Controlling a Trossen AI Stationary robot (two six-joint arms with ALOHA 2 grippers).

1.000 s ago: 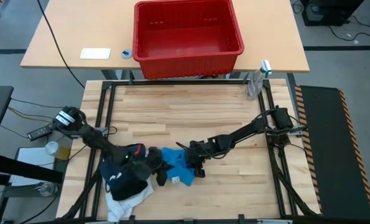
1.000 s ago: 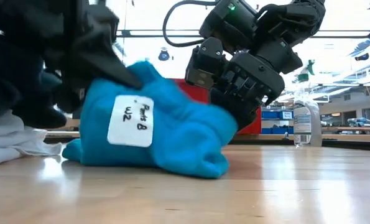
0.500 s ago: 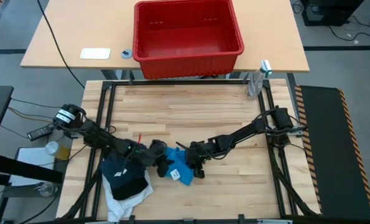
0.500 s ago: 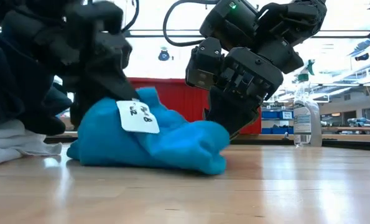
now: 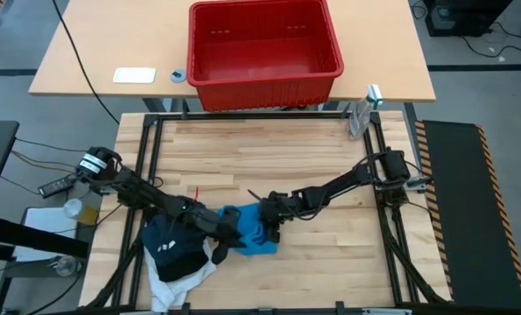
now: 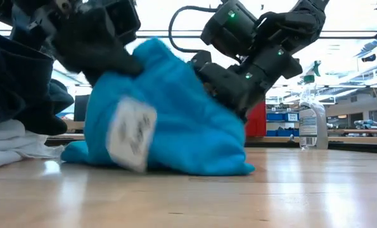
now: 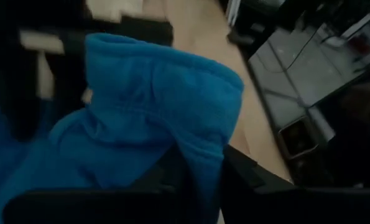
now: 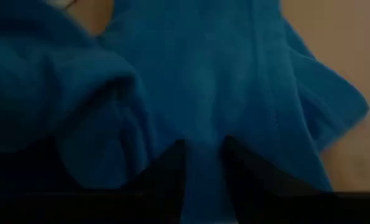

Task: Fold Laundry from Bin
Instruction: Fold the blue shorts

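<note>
Bright blue garment (image 6: 175,126): soft, bunched fleece

The far half of my wooden table (image 5: 269,153) lies bare, open for either arm to sweep across. Near the front edge the way is crowded: my left gripper (image 5: 232,234) and my right gripper (image 5: 267,220) are both at the small blue garment (image 5: 251,236), close together, blocking each other's path. A heap of dark navy and white laundry (image 5: 177,258) fills the front left corner. A spray bottle (image 5: 358,118) stands at the far right corner. The red bin (image 5: 264,83) sits beyond the table's far edge.
</note>
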